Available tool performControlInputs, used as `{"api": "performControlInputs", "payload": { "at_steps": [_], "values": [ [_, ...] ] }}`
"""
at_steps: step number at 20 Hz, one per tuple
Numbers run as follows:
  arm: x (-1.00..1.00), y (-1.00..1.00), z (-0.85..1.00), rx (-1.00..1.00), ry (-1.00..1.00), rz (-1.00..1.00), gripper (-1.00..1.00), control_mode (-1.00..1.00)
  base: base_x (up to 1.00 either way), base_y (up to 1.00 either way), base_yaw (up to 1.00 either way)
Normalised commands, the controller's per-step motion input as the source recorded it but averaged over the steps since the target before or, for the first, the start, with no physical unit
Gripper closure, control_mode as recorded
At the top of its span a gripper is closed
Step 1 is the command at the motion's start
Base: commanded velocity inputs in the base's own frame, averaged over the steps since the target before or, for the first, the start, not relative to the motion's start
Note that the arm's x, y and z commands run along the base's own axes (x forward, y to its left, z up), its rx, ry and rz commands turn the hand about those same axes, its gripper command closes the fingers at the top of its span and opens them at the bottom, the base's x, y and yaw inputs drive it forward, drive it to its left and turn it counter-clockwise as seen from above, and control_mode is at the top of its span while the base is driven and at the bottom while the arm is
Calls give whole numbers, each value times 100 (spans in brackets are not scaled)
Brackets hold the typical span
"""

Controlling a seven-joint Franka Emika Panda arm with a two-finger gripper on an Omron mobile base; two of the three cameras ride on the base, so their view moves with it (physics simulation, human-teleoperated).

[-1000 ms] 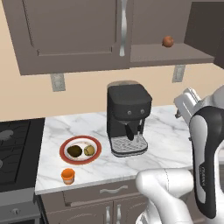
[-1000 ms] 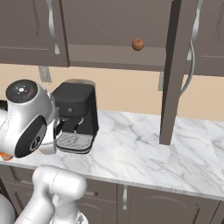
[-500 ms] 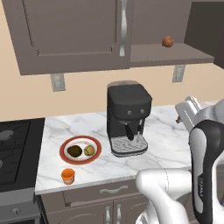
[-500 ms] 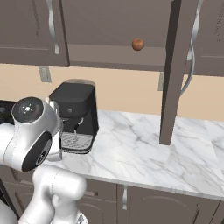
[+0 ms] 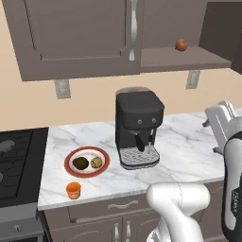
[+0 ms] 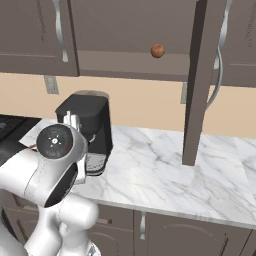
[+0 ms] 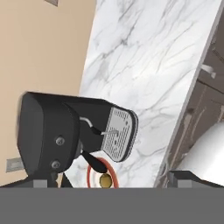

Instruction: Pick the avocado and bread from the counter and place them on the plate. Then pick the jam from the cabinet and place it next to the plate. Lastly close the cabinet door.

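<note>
Left base view: the end effector (image 5: 221,118) hangs at the right edge above the worktop (image 5: 184,151), its jaws spread wide and holding nothing. The plate (image 5: 87,162) carries the avocado (image 5: 81,163) and the bread (image 5: 96,162), with the jam (image 5: 73,190) just beside it. The cabinet (image 6: 202,80) door stands open, a reddish-brown ball (image 5: 181,45) on its shelf.

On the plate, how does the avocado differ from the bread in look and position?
The avocado is dark brown-green, while the bread is a paler tan-yellow. The avocado lies on the side of the plate nearer the stove; the bread lies on the side nearer the coffee machine. The avocado looks slightly larger than the bread. Both are small rounded lumps resting side by side in the plate's cream centre.
</note>
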Motion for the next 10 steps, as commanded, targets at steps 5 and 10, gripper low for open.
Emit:
{"api": "performControlInputs", "payload": {
  "at_steps": [5, 10],
  "values": [
    [0, -20, -6, 5, -22, 0, -100, -100, 0, 0, 0],
    [1, -16, -5, 5, -20, 0, -100, -100, 0, 0, 0]
  ]
}}
